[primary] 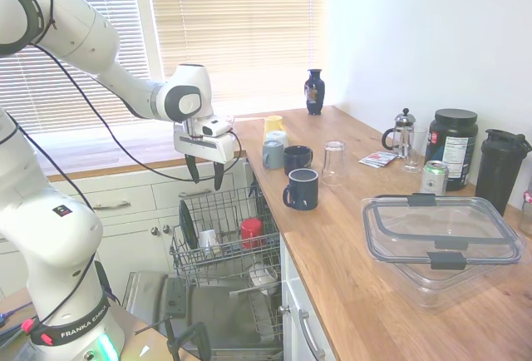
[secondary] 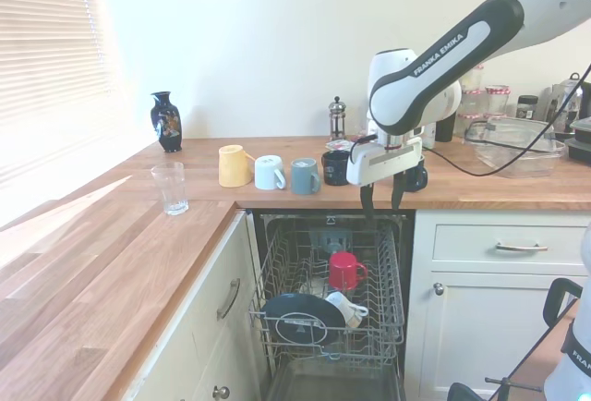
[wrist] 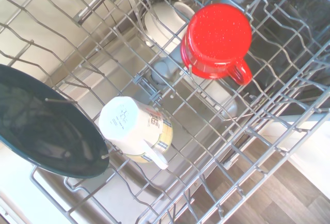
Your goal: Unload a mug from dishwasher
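The red mug [primary: 251, 232] [secondary: 344, 271] [wrist: 217, 40] sits upside down in the dishwasher's pulled-out wire rack [primary: 220, 244] [secondary: 392, 299] [wrist: 289, 74], its handle out to one side. My gripper [primary: 207, 173] [secondary: 380, 200] hangs open above the rack at counter height, well clear of the mug, fingers pointing down with nothing between them. The dishwasher door [primary: 158, 294] lies dropped open below the rack.
In the rack there are also a dark plate [secondary: 303, 320] [wrist: 46, 126] and a small white cup [primary: 208, 239] [wrist: 135, 130]. Several mugs [primary: 300, 188] [secondary: 270, 172], a glass [primary: 334, 162], a blue vase [primary: 314, 91] and a clear lidded container [primary: 440, 236] stand on the wooden counter [primary: 357, 294].
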`<action>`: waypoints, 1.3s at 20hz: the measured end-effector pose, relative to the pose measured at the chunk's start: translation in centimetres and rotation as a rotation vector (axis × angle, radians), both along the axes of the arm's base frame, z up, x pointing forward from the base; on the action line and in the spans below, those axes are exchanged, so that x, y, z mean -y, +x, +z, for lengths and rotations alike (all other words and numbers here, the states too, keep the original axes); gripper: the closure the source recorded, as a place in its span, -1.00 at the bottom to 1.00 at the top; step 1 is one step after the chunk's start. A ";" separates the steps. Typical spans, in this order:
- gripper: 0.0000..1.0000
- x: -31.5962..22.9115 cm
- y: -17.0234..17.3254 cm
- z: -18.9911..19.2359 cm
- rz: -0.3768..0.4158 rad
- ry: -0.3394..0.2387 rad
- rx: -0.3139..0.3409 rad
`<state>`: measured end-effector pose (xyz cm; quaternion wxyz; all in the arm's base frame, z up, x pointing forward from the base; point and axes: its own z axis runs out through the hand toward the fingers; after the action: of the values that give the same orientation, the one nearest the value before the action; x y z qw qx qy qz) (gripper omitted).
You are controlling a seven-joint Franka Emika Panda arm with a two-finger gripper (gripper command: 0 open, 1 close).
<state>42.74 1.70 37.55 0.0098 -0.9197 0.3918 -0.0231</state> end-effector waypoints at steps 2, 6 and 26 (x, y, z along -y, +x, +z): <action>-1.00 0.0 0.0 0.0 0.000 0.000 -0.001; -1.00 -0.5 0.0 -0.1 0.009 -0.004 0.001; -1.00 0.6 6.4 -14.2 0.223 -0.114 -0.031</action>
<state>49.19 1.07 23.33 -0.0460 -0.9569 0.2852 -0.0297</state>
